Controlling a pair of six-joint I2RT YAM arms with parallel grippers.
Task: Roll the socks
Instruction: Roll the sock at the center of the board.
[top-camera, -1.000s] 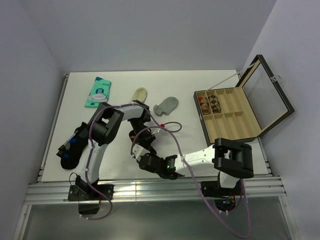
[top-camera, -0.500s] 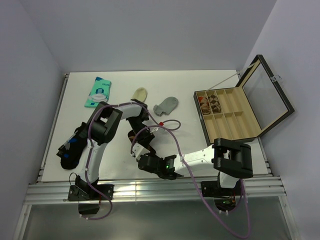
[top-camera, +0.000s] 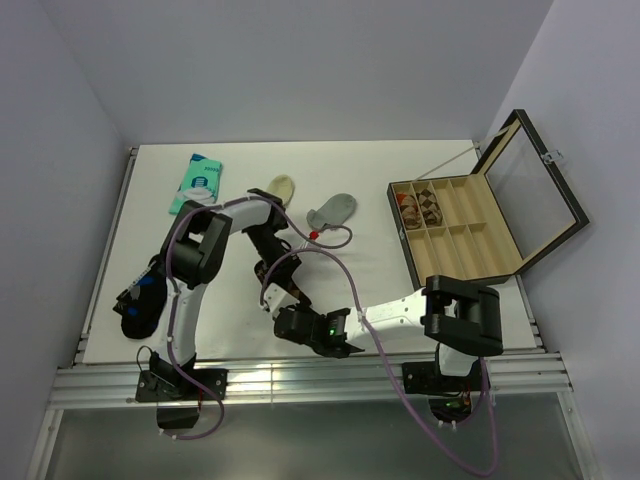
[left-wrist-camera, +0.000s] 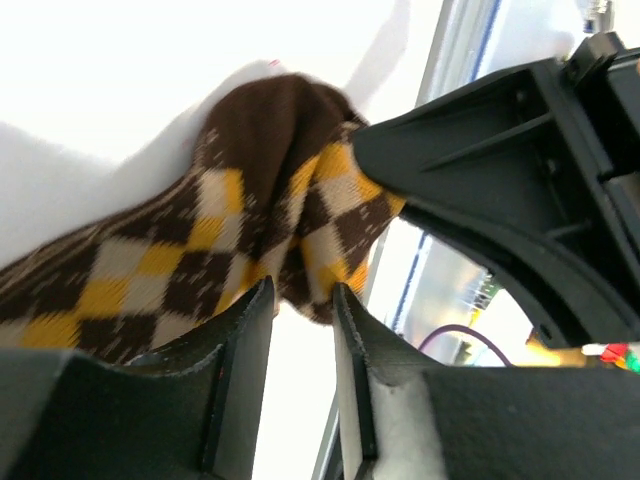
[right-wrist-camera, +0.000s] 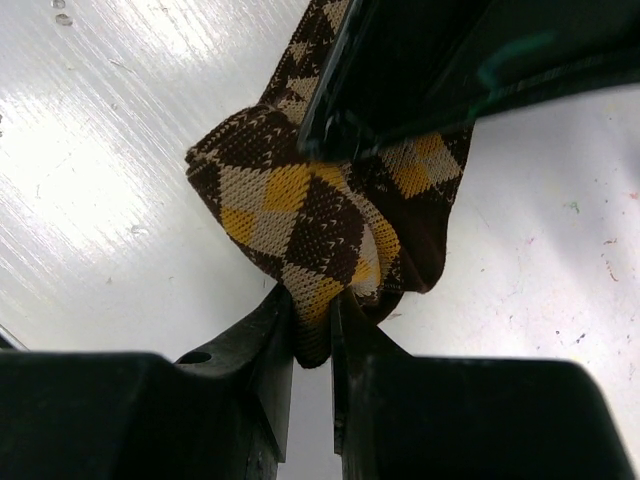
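Argyle sock (right-wrist-camera: 300, 210): brown-and-tan, bunched on the counter (top-camera: 400, 180) well left of the open compartment case (top-camera: 480, 245), towards the front edge. Its long axis runs from the right gripper (right-wrist-camera: 311, 325), whose fingers are pinched tight on the folded end, away to the left gripper (left-wrist-camera: 300, 305). Left fingers are narrowly parted with the sock's other fold at their tips, apparently unclamped; the right arm (top-camera: 400, 310) is stretched low leftward from beneath the case, and the left arm (top-camera: 205, 245) is folded, wrist bent down.
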